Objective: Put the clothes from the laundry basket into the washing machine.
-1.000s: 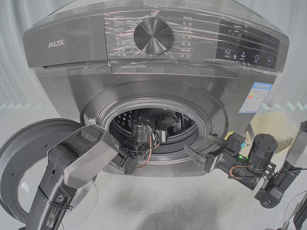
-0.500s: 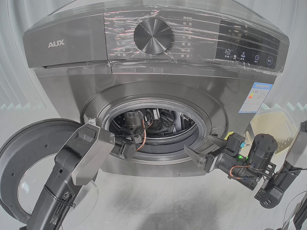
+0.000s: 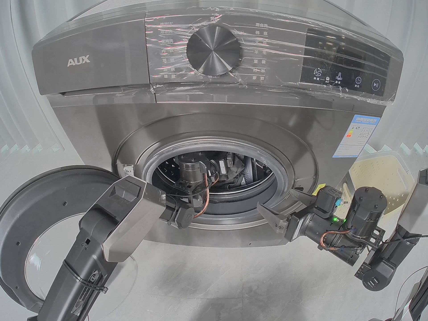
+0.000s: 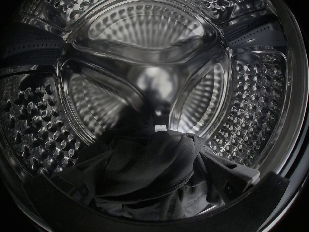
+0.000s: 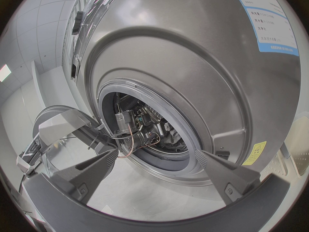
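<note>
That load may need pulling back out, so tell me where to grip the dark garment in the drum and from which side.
Take the dark garment by the raised bunched fold just below its white tag: it stands proud of the heap, so a pinch can probably close across it. Come straight in through the door opening, slightly from above; the rest slumps low in the drum.

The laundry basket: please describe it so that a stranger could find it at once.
Find the big grey washing machine. Beside it, on the robot's right, is the laundry basket. It alone is cream plastic with small holes.
</note>
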{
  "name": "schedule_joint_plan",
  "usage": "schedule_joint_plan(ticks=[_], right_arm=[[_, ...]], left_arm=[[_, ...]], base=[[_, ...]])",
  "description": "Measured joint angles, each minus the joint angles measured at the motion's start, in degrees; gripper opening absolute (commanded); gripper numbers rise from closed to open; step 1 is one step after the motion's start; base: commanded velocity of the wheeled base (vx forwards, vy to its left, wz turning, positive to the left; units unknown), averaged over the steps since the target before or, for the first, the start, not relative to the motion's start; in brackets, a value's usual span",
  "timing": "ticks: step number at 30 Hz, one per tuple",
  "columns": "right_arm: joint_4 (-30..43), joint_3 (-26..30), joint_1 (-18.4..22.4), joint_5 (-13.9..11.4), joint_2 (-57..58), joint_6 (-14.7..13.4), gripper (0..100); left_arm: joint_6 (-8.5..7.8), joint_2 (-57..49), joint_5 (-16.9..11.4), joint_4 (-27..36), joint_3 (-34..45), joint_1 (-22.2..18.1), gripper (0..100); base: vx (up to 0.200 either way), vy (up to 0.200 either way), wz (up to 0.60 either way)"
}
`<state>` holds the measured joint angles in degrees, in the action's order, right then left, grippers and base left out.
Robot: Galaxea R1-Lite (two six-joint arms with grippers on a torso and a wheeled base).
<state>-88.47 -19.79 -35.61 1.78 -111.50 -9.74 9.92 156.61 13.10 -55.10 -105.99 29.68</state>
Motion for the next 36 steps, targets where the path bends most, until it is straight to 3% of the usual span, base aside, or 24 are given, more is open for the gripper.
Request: schedule_joint_plan(ticks=[18, 36], right_arm=[[0.0, -0.1, 0.9, -0.1, 0.5, 0.1, 100], [0.0, 0.0, 0.6, -0.1, 0.5, 0.1, 100]], left_arm=[[-1.00, -8.8, -0.1, -4.1, 20.2, 6.5, 100], [-4.27, -15.4, -0.7, -17.7, 44.1, 9.9, 100]], base=[[0.000, 0.000, 0.00], [0.000, 0.000, 0.00]])
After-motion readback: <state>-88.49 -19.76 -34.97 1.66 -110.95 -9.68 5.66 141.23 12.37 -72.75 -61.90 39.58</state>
